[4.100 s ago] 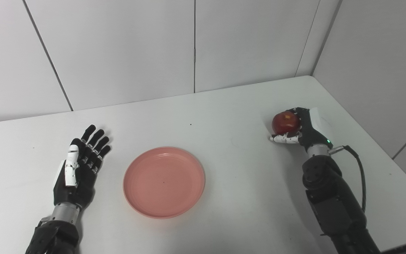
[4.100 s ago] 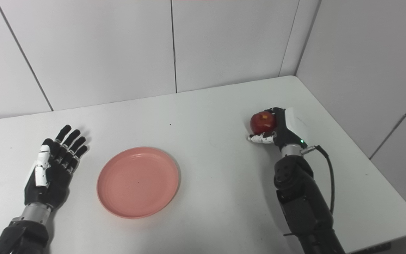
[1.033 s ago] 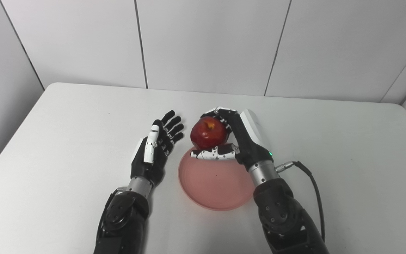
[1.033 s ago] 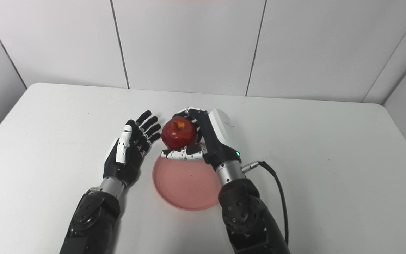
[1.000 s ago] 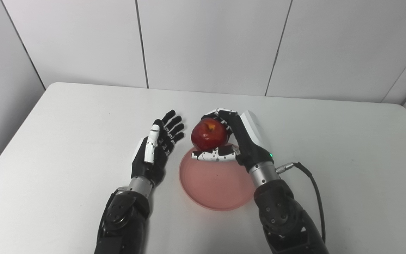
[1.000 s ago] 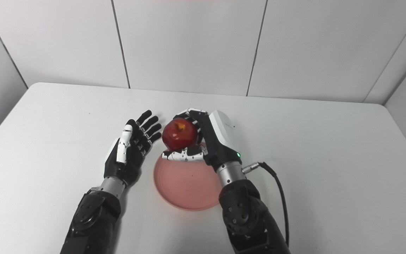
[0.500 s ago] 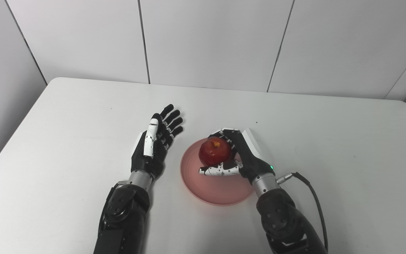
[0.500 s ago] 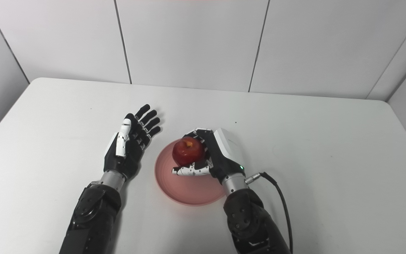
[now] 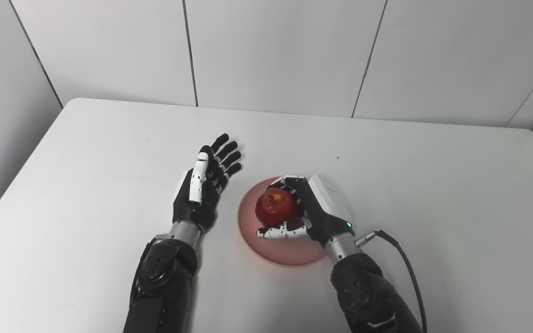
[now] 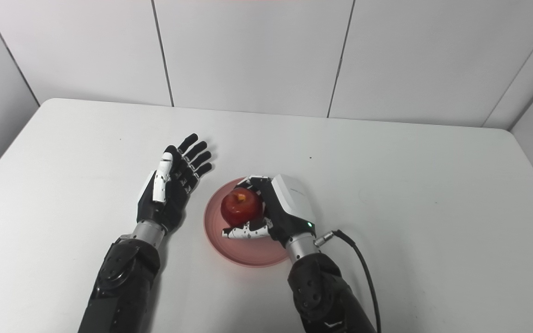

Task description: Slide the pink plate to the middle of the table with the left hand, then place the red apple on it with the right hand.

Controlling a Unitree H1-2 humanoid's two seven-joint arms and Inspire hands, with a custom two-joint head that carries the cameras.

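Note:
The pink plate (image 9: 281, 252) lies near the middle of the white table (image 9: 433, 185). My right hand (image 9: 315, 210) is shut on the red apple (image 9: 274, 209) and holds it low over the plate's middle; I cannot tell whether the apple touches the plate. The thumb lies under the apple's near side. My left hand (image 9: 204, 187) is open and empty, palm toward the plate, fingers apart, just left of the plate's rim and not touching it. The same shows in the right eye view: the apple (image 10: 238, 206), the plate (image 10: 248, 256), the right hand (image 10: 282, 206), the left hand (image 10: 171, 187).
A black cable (image 9: 407, 273) runs from my right wrist toward the bottom edge. Grey wall panels (image 9: 271, 51) stand behind the table's far edge. A wall panel stands at the table's left side.
My right hand has carried the apple from the table's right side to over the plate and lowered it close to the plate. The camera has shifted. The left hand has stayed open beside the plate.

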